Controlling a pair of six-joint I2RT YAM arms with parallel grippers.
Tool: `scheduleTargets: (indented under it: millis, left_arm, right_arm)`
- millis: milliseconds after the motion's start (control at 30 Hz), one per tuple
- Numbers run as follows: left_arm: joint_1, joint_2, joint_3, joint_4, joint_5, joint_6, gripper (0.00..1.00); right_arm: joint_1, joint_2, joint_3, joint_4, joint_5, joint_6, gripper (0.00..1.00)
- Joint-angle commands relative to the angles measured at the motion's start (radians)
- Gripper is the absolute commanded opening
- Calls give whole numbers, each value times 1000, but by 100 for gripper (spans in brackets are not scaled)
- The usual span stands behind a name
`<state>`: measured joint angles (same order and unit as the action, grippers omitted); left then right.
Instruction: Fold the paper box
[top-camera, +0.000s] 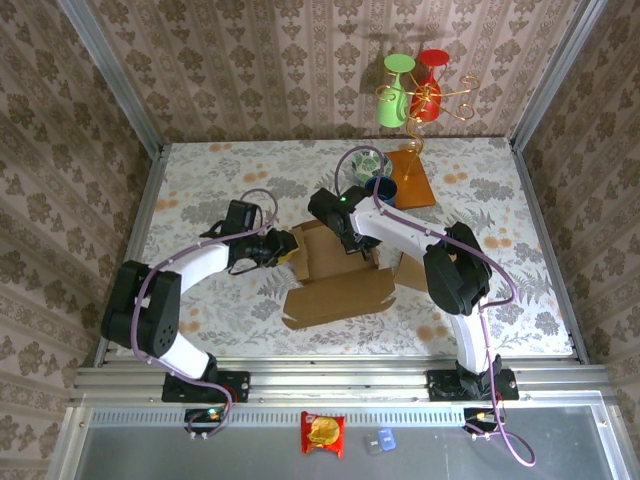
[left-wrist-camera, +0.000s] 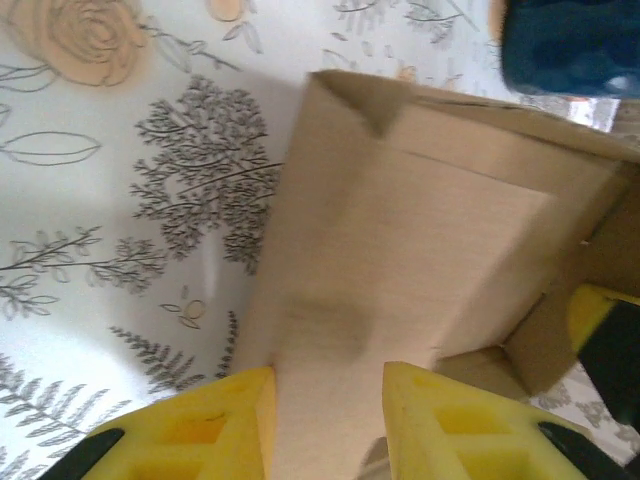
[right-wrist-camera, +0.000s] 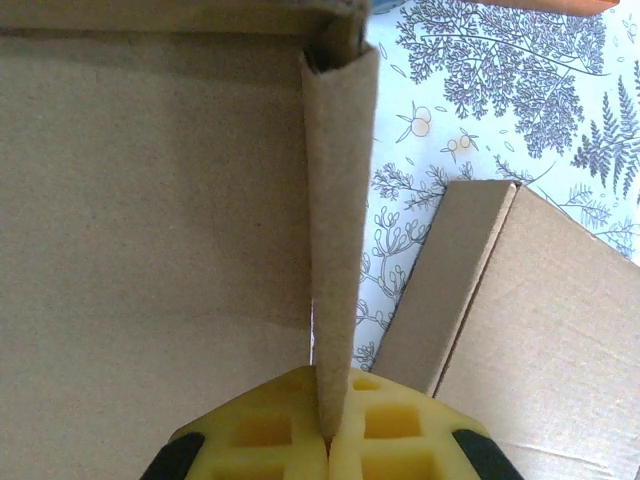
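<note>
Right pincer (right-wrist-camera: 327, 438) pinches the paper box's (top-camera: 340, 295) upright wall (right-wrist-camera: 338, 200) at mid-frame. Left pincer (left-wrist-camera: 327, 372), half-parted, straddles another panel (left-wrist-camera: 400, 230); grip unclear.

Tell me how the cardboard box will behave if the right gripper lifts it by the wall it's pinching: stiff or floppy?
Probably light: the paper box is thin card. The wall in the right gripper looks folded double, so likely stiff, but the unfolded flap would probably sag at its crease. Pushed, it may slide on the smooth table.
</note>
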<state>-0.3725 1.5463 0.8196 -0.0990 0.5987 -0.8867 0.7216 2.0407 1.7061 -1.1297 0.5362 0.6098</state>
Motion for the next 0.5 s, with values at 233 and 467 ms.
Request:
scheduleTargets:
  millis: [233, 467]
  left_arm:
    - [5, 26, 62, -191, -19, 127, 37]
    - [5, 4, 118, -305, -68, 214, 51]
  right_arm:
    - [-6, -40, -19, 7, -21, 15, 0]
    - [-7, -40, -18, 11, -22, 9, 0]
